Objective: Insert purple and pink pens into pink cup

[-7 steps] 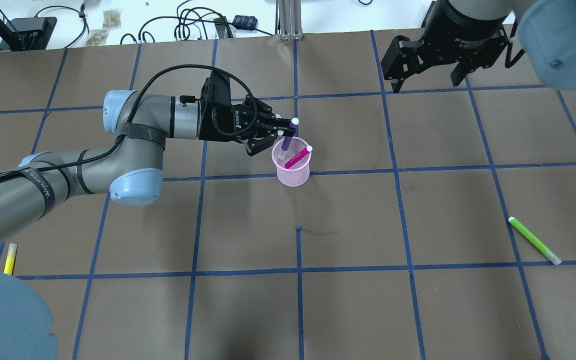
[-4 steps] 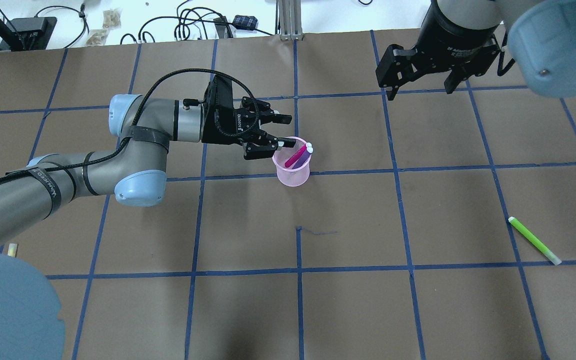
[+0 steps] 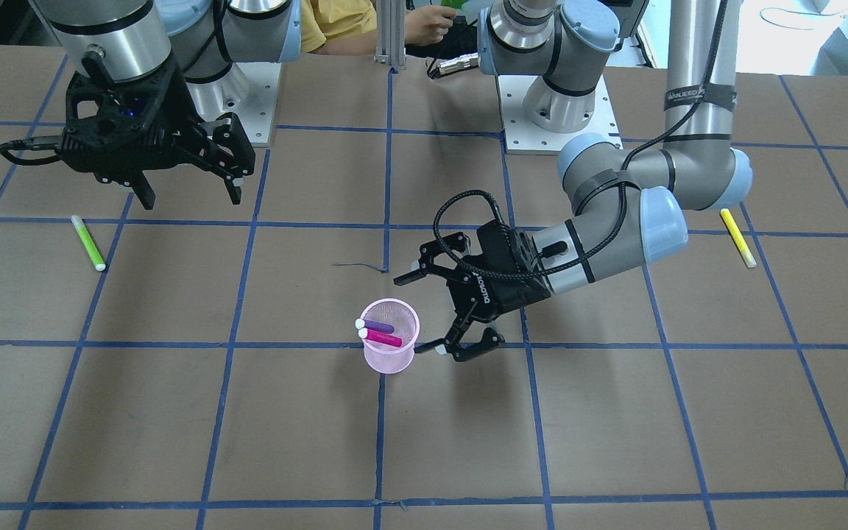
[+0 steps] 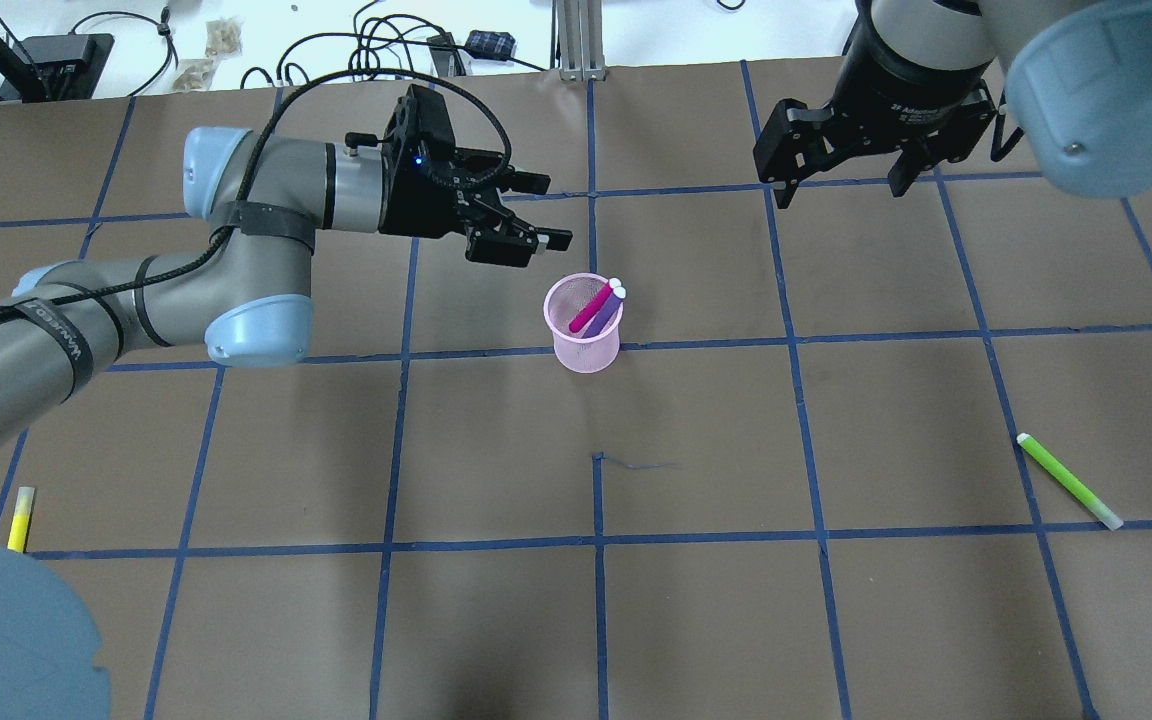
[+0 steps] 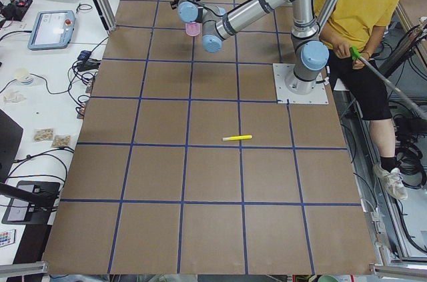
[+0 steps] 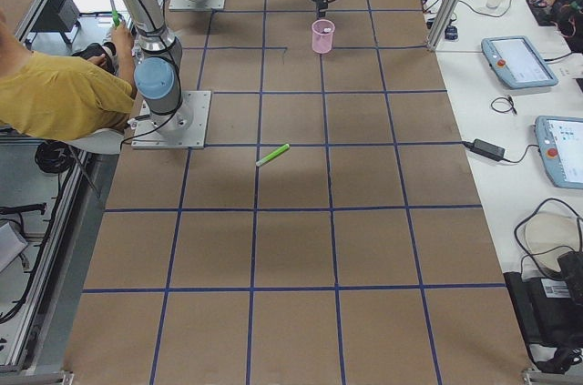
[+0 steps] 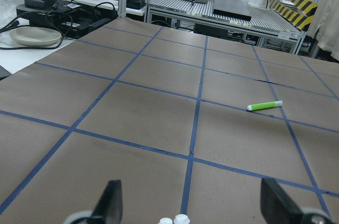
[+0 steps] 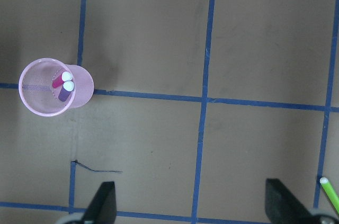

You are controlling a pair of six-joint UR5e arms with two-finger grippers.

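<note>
The pink mesh cup (image 4: 583,335) stands upright near the table's middle. It also shows in the front view (image 3: 390,353) and the right wrist view (image 8: 32,94). The pink pen (image 4: 588,314) and the purple pen (image 4: 605,307) both lean inside it, white caps up. My left gripper (image 4: 558,212) is open and empty. It hovers just beyond the cup and to its left, apart from it. My right gripper (image 4: 841,190) is open and empty, high over the far right of the table.
A green pen (image 4: 1069,482) lies on the table at the right. A yellow pen (image 4: 21,517) lies at the near left edge. Cables and boxes lie beyond the table's far edge. A person in a yellow shirt (image 5: 360,15) sits behind the robot's bases.
My left gripper let go of the purple pen, which now rests in the cup beside the pink pen. The gripper opened and drew back from the cup. The right arm shifted slightly.
</note>
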